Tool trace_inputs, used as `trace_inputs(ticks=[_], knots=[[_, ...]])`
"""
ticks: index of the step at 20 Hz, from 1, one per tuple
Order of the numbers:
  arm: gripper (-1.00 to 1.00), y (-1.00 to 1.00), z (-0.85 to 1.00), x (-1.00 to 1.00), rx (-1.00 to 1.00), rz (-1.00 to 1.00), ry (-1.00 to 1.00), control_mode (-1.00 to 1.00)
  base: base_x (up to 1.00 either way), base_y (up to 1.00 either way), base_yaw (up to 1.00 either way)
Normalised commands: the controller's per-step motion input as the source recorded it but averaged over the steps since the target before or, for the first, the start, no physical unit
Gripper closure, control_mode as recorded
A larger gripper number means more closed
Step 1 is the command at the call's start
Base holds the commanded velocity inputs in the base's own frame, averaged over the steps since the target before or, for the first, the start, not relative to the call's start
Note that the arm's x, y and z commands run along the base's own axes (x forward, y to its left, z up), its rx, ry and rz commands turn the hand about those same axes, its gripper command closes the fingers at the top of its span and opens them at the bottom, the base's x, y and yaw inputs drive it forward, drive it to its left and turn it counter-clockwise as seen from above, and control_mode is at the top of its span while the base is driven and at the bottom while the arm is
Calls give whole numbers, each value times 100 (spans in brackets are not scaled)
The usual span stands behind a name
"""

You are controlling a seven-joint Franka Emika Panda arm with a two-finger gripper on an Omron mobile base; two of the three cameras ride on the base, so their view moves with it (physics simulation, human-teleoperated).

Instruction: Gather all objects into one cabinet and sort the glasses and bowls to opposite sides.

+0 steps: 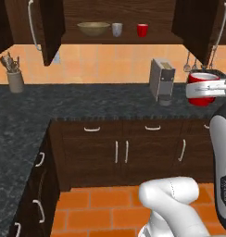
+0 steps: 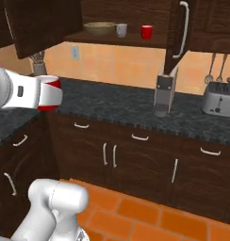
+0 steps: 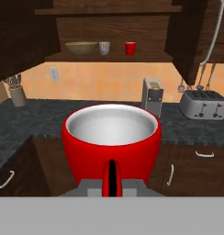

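Note:
My gripper (image 3: pixel 111 184) is shut on the wide red vessel (image 3: pixel 111 137), which has a white rim and inside, and holds it in the air in front of the counter. From the side the vessel (image 1: pixel 201 89) sits in the white hand, and it peeks out at the arm's end (image 2: pixel 52 93). The dark brown wall cabinet (image 1: pixel 119 39) stands open above. On its shelf, left to right, are the tan bowl (image 1: pixel 93 28), the pale grey cup (image 1: pixel 116 29) and one red cup (image 1: pixel 142 30). The second red cup is in my gripper.
Both cabinet doors (image 1: pixel 45 28) (image 2: pixel 180 33) swing outward over the counter. On the dark counter (image 1: pixel 87 104) stand a tall grey appliance (image 1: pixel 161 81), a silver toaster (image 3: pixel 203 104) and a utensil pot (image 1: pixel 14 76). Ladles hang on the wall (image 2: pixel 218 66).

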Motion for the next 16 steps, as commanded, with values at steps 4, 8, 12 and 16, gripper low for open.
trace_inputs(ticks=[4,8,12,16], knots=[[100,0,0,0,0,0,0,100,80,29,-32],[100,0,0,0,0,0,0,100,81,0,-14],[100,0,0,0,0,0,0,100,77,-1,-6],[100,0,0,0,0,0,0,100,65,1,-14]])
